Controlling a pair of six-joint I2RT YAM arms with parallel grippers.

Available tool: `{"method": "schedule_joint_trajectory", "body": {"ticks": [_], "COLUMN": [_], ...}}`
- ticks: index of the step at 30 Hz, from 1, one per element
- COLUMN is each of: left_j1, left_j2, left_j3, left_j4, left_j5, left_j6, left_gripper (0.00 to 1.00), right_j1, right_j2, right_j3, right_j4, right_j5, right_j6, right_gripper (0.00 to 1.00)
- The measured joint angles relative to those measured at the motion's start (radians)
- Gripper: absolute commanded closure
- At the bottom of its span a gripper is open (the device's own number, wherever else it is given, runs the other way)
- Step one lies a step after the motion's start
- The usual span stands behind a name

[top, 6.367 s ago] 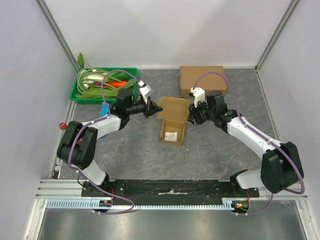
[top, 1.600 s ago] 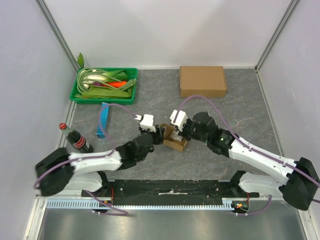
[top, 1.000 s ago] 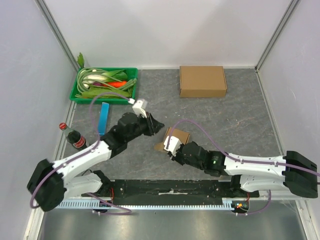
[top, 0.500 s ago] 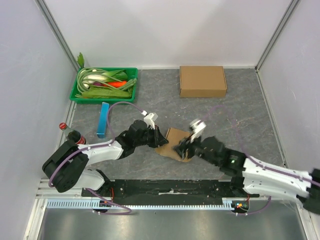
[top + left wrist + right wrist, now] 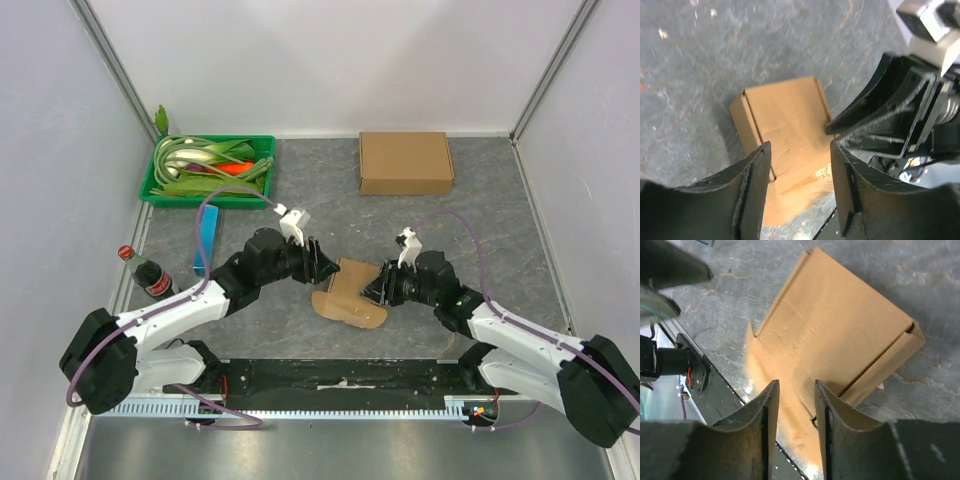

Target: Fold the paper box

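Note:
The small brown paper box (image 5: 355, 283) lies closed on the grey table, with one loose flap (image 5: 349, 312) spread flat toward the near edge. My left gripper (image 5: 322, 268) is at its left edge and open; in the left wrist view the box (image 5: 784, 125) shows beyond the empty gap of that gripper (image 5: 800, 150). My right gripper (image 5: 374, 291) is at the box's right side. In the right wrist view its gripper (image 5: 795, 386) hovers over the box (image 5: 840, 325) and flap (image 5: 790, 425), jaws narrowly apart with nothing between them.
A green tray (image 5: 160, 190) of vegetables sits at the back left. A larger closed cardboard box (image 5: 405, 162) is at the back centre. A blue pack (image 5: 205, 240) and a cola bottle (image 5: 150, 280) stand on the left. The black base rail (image 5: 330, 375) runs along the near edge.
The left gripper has opened wider and shifted toward the near side along the box's left edge. The right gripper has opened slightly and drawn back to the box's right side. The box's flap now lies flat.

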Motion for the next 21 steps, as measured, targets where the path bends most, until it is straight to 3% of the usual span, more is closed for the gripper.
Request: {"method": "schedule_joint_trajectory", "body": {"ticks": [3, 6, 10, 16, 21], "left_j1": [0.017, 0.047, 0.103, 0.172, 0.186], "left_j2": [-0.023, -0.002, 0.076, 0.117, 0.199], "left_j3": [0.047, 0.054, 0.044, 0.0, 0.0], "left_j4": [-0.011, -0.015, -0.023, 0.004, 0.025], "left_j5": [-0.021, -0.028, -0.017, 0.092, 0.183], "left_j6": [0.009, 0.007, -0.016, -0.084, -0.1], "left_gripper": [0.39, 0.39, 0.3, 0.31, 0.31], "right_j1": [0.0, -0.006, -0.065, -0.197, -0.222], "right_j2": [-0.062, -0.093, -0.076, 0.04, 0.127], "right_j3": [0.08, 0.212, 0.308, 0.268, 0.243], "right_j4": [-0.134, -0.282, -0.372, -0.403, -0.397], "right_j5": [0.002, 0.052, 0.063, -0.02, -0.105], "right_j6": [-0.06, -0.106, -0.139, -0.142, -0.137], "right_gripper": [0.38, 0.36, 0.36, 0.46, 0.63]}}
